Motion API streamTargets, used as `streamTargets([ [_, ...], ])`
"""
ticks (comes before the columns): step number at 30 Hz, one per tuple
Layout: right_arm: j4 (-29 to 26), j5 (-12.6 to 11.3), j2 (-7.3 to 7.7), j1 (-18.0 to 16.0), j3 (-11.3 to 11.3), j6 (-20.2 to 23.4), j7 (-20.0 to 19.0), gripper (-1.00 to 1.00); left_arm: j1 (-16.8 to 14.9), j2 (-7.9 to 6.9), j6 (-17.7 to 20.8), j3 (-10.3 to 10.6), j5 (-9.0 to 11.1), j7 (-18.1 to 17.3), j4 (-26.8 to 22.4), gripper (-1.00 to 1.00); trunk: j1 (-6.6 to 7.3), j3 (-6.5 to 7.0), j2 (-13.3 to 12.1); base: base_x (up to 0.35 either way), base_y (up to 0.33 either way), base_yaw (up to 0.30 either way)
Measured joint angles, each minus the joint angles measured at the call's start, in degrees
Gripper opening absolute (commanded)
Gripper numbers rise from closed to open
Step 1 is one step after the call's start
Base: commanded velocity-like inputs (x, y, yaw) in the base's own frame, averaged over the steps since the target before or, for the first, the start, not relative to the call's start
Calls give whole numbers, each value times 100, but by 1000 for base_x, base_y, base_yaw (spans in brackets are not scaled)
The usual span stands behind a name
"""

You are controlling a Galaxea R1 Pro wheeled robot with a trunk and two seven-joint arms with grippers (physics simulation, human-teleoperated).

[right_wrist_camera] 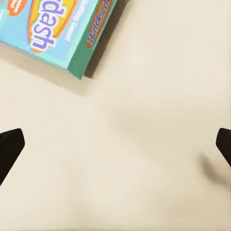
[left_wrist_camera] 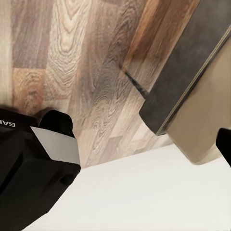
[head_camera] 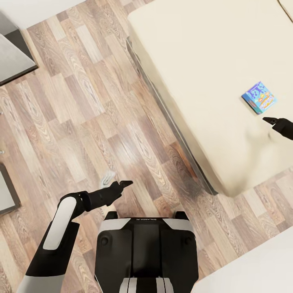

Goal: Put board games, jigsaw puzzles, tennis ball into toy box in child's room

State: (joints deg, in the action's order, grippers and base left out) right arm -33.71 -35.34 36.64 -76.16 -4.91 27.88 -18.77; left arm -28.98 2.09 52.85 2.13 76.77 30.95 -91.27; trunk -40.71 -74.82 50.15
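A blue board game [head_camera: 259, 97] marked "Balderdash" lies flat on the beige mattress of the bed [head_camera: 203, 61], near the bed's right side. My right gripper [head_camera: 270, 120] hovers just in front of it, a little apart. In the right wrist view the board game [right_wrist_camera: 53, 29] fills one corner, and the right gripper [right_wrist_camera: 115, 149] is open over bare mattress with its fingertips [right_wrist_camera: 9, 149] far apart and holding nothing. My left gripper [head_camera: 124, 184] hangs over the wood floor, away from the bed, with nothing in it. The table, toy box, jigsaw puzzles and tennis ball are out of view.
The bed's dark grey corner [left_wrist_camera: 187, 91] stands close to the left arm. My base [head_camera: 146, 252] sits on the wood floor near the bed's front corner. A dark grey cabinet [head_camera: 12, 57] is at the far left. A white surface [head_camera: 252, 268] lies at the lower right.
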Motion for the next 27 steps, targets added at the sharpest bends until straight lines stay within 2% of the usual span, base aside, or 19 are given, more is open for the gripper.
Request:
streamTargets([
  [11, -216, 3, 22, 9, -14, 43, 18, 100, 0, 0, -2, 0, 9, -4, 0, 100, 1, 0, 0, -27, 7, 0],
  [16, -274, 4, 76, 24, -14, 77, 10, 100, 0, 0, 0, 1, 30, -9, -4, 100, 1, 0, 0, -5, 1, 0],
  [19, -295, 2, 162, 145, -9, 170, -6, 100, -32, 4, 2, 2, 55, -46, -32, 100, 1, 0, 0, -2, 1, 0],
  [22, -349, -5, 233, 443, -9, 348, -15, 100, -299, -9, 25, -60, 79, -217, -56, 100, 1, 0, 0, -1, 0, 0],
  [23, -350, -9, 234, 446, -9, 350, -15, 100, -305, -9, 29, -61, 72, -220, -55, 100, 1, 0, 0, 0, 0, 0],
  [27, -662, -16, 264, 757, -10, 516, -12, 100, -1094, -19, 115, -139, 142, -348, -70, 100, 1, 0, 0, 0, 0, 0],
])
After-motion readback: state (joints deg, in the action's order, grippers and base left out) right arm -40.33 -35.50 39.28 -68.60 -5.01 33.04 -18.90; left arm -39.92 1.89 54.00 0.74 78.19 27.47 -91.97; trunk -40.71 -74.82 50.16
